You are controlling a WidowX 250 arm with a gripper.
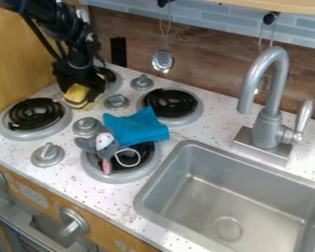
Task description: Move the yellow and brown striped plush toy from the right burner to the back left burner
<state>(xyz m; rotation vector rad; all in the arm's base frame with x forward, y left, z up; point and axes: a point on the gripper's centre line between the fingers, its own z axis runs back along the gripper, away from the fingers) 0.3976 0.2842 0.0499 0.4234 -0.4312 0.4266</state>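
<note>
At the upper left, my gripper [80,81] hangs low over the back left part of the stove top. Right at its lower end is a yellow object [76,93], partly covered by the gripper; whether it is held cannot be made out. To the right and nearer the front, a grey plush mouse [102,143] with a pink and white face lies on the front right burner. A blue cloth [136,127] lies beside the mouse, spread between that burner and the back right one.
Black coil burners [35,114] and silver knobs [48,153] stand on the speckled counter. To the right are a metal sink [236,197] and a tall faucet [268,108]. A slotted ladle [163,60] hangs at the back wall; a wooden panel [15,59] borders the left side.
</note>
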